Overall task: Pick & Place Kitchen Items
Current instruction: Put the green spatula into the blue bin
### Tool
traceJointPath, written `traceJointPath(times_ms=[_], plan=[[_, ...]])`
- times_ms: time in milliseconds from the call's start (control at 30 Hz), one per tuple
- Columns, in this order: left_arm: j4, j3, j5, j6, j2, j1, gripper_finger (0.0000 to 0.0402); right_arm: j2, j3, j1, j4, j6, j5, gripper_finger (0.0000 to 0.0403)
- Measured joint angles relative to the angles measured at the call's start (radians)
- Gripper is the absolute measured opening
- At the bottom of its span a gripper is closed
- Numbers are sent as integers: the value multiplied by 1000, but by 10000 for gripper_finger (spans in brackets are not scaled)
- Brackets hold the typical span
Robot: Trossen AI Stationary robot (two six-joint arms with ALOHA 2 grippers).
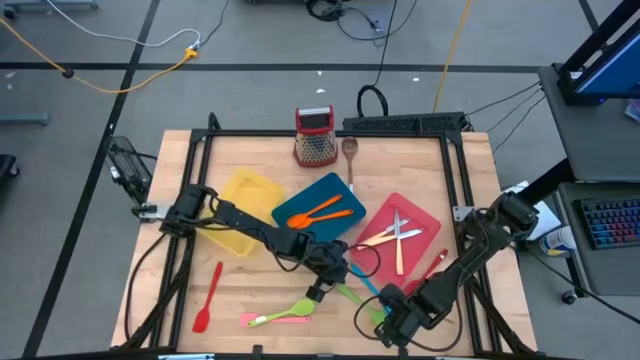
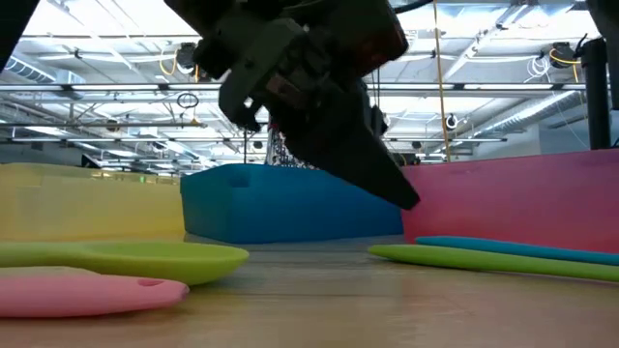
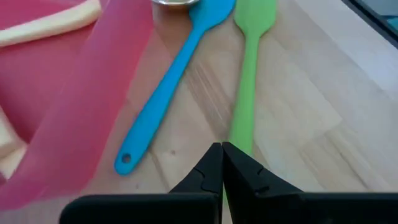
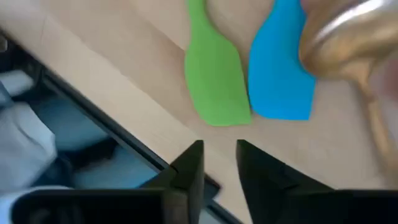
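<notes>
We are holding our shut, empty left gripper (image 3: 222, 148) over the green spatula (image 3: 247, 81), whose handle is pointing toward the gripper.

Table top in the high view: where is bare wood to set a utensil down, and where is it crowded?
Bare wood lies left of the red spatula, below the yellow tray, and right of the grater along the far edge. The near middle is crowded: both grippers, green spatula, blue spatula, pink utensil.
</notes>
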Motion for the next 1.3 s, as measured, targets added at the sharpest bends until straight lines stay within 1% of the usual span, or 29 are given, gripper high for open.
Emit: traceJointPath(times_ms=[67, 133, 267, 367, 467, 600, 633, 800, 933, 1033, 1133, 1233, 1300], plan=[[-10, -1, 1, 1, 6, -5, 3, 0, -38, 12, 61, 90, 19, 109], [21, 1, 0, 4, 30, -12, 5, 0, -87, 31, 150, 151, 56, 120], [22, 1, -2, 0, 51, -22, 5, 0, -182, 61, 316, 260, 75, 128], [22, 2, -3, -8, 54, -22, 4, -1, -221, 84, 371, 328, 83, 123], [20, 2, -5, -14, 54, -22, 8, -2, -234, 113, 377, 389, 157, 117], [7, 2, -6, -16, 54, -22, 3, 0, -237, 145, 390, 397, 330, 115], [4, 2, -7, -17, 54, -23, 5, 1, -238, 148, 393, 400, 353, 115], [2, 2, -9, -19, 54, -23, 3, 11, -238, 137, 399, 414, 354, 114], [-3, 1, -9, -26, 55, -23, 7, 32, -237, 132, 443, 413, 368, 114], [-4, 1, -10, -37, 55, -23, 5, 45, -238, 131, 492, 371, 370, 114], [-3, 1, -22, -48, 55, -23, 4, 47, -265, 131, 583, 329, 373, 114], [-3, 1, -51, -69, 56, -24, 8, 50, -311, 131, 713, 303, 403, 114], [-3, 1, -53, -71, 56, -24, 4, 51, -343, 131, 786, 287, 418, 114]])
